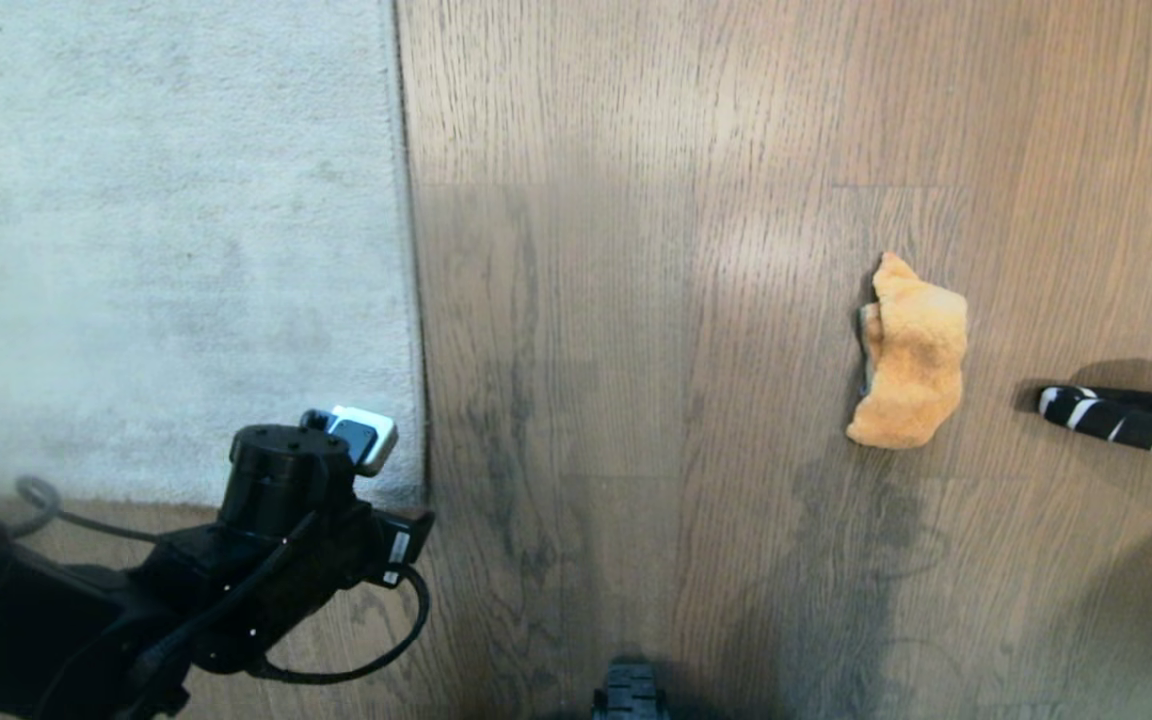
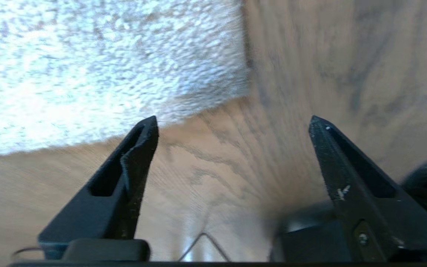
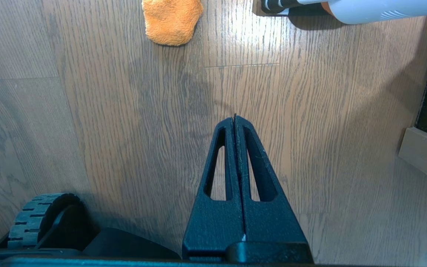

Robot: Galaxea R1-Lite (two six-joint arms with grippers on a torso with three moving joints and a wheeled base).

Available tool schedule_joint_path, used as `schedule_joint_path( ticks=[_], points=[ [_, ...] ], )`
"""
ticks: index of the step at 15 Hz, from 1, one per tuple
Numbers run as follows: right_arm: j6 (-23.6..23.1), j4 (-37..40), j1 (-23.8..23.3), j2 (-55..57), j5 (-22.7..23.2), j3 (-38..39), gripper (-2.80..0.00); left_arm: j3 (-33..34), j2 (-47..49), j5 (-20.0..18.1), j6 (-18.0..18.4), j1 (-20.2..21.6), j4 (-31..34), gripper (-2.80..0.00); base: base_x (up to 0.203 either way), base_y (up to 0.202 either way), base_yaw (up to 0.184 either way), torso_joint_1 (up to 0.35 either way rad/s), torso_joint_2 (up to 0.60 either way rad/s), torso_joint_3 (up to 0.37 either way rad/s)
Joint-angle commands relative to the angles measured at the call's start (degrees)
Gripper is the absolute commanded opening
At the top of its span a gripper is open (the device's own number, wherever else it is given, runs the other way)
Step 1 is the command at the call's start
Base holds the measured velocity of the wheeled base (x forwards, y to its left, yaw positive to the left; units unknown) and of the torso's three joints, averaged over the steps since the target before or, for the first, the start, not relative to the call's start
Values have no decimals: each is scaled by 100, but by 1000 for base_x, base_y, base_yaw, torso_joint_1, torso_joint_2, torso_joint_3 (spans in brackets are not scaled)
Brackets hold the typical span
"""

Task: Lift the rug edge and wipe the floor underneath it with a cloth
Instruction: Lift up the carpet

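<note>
The left gripper hangs above the near right corner of the rug, its two fingers spread wide with nothing between them — the corner seems to lie flat, though the wrist view is blurred. Right of the rug's straight edge the floor is open. The cloth lies crumpled far to the right. The right gripper hangs over bare boards, fingers pressed together.

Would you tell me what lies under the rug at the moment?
The rug lies flat, its edge unlifted, so whatever is beneath stays covered. Only the bare floor beside it shows, with the orange cloth lying apart.
</note>
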Motion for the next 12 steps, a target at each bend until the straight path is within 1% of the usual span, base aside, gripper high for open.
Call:
schedule_joint_path(
  ticks=[1,3,4,5,9,11,12],
  points=[
    [4,-3,-4,-2,-3,0,-280,-204,46,222,103,-5,243,0,0,0,0,0,0,0],
    [4,-3,0,-2,-3,0,-280,-387,61,313,160,-6,444,0,0,0,0,0,0,0],
    [4,-3,-1,-2,-3,0,-280,-432,105,353,259,4,467,0,0,0,0,0,0,0],
    [4,-3,-5,-2,-3,0,-280,-479,146,463,378,24,460,0,0,0,0,0,0,0],
    [4,-3,0,-2,-3,0,-280,-532,275,938,552,39,460,0,0,0,0,0,0,0],
    [4,-3,0,-2,-3,0,-280,-561,321,1029,653,80,440,0,0,0,0,0,0,0],
    [4,-3,0,-2,-3,0,-280,-583,343,1057,781,136,427,0,0,0,0,0,0,0]
  ],
)
